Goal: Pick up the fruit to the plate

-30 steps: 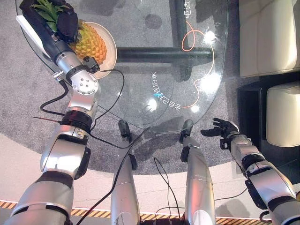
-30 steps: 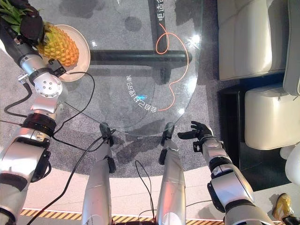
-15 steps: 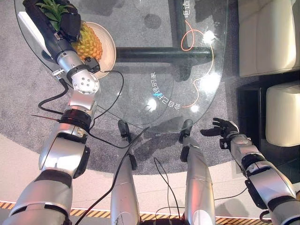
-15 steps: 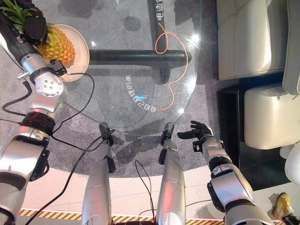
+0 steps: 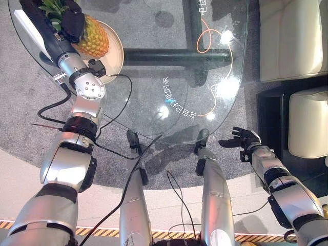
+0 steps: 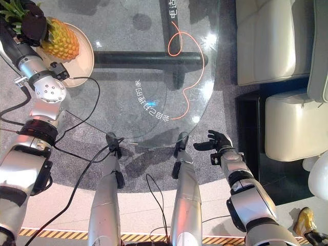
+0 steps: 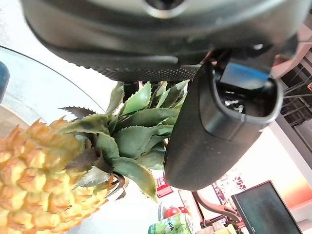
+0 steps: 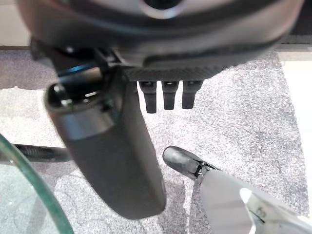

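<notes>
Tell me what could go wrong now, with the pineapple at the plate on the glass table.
The yellow pineapple leans over the round beige plate, held at its green crown by the left hand; released like this, it may topple or roll. The plate sits close to the clear glass table's edge, so a nudge could push it off.

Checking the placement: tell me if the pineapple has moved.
Yes. The pineapple, left hand on its crown, shifted away from the plate's near rim.
</notes>
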